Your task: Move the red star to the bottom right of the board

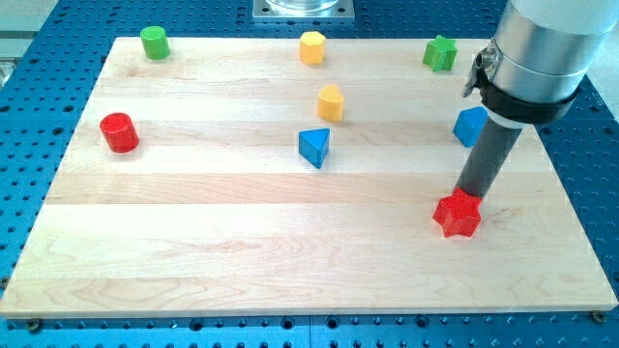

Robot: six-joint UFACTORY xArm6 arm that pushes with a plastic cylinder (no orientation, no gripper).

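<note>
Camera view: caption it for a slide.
My tip touches the red star's top edge, at the wooden board's lower right.

Green cylinder top left; red cylinder left edge. Yellow blocks centre-top. Blue triangle below. Green block, possibly star-shaped. Blue block partly hidden.

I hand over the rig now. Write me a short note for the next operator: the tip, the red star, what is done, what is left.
My tip: down on the board, touching the top edge of the red star, on the side toward the view's top.
Red star: right half of the board, below the middle, not yet in the bottom right corner.
Nearby: a blue block behind the rod, partly hidden. It is apart from the star.
Done: tip is placed behind the star.
Left: push the star toward the view's bottom and right, probably in one short stroke.
</note>
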